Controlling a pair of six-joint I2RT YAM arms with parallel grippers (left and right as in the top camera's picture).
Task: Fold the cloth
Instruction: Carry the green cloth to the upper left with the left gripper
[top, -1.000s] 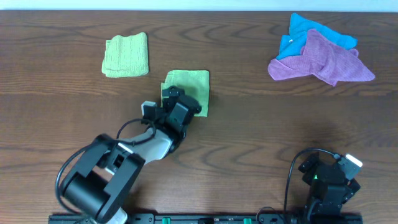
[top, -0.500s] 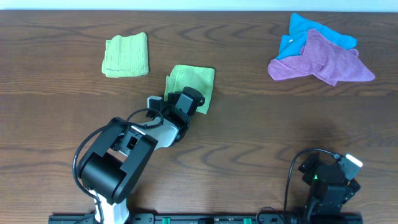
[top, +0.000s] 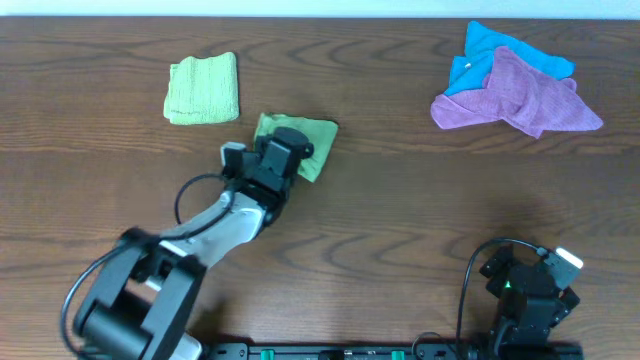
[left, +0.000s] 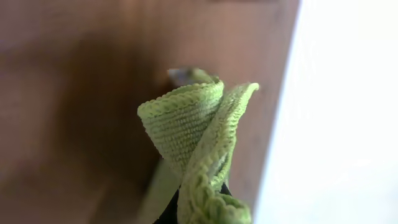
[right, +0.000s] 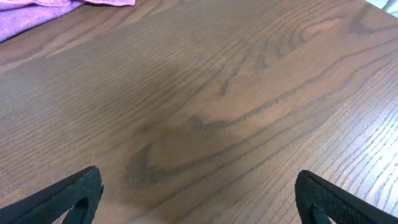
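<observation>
Beside the folded towel (top: 203, 88), the left gripper (top: 284, 152) is pinching the cloth (top: 318, 133) by its bunched edge, likely risking a slip mid-fold.

Overhead: straight down over whole table (top: 400, 220). Left wrist: very close on cloth (left: 186, 124); cloth also in overhead. Right wrist: low, angled across table.

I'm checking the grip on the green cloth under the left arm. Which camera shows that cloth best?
Left wrist: the cloth shows close up, its hemmed edge bunched and pinched in the left gripper. Overhead shows its whole place on the table, but the gripper covers part. Right wrist shows none of it.
</observation>
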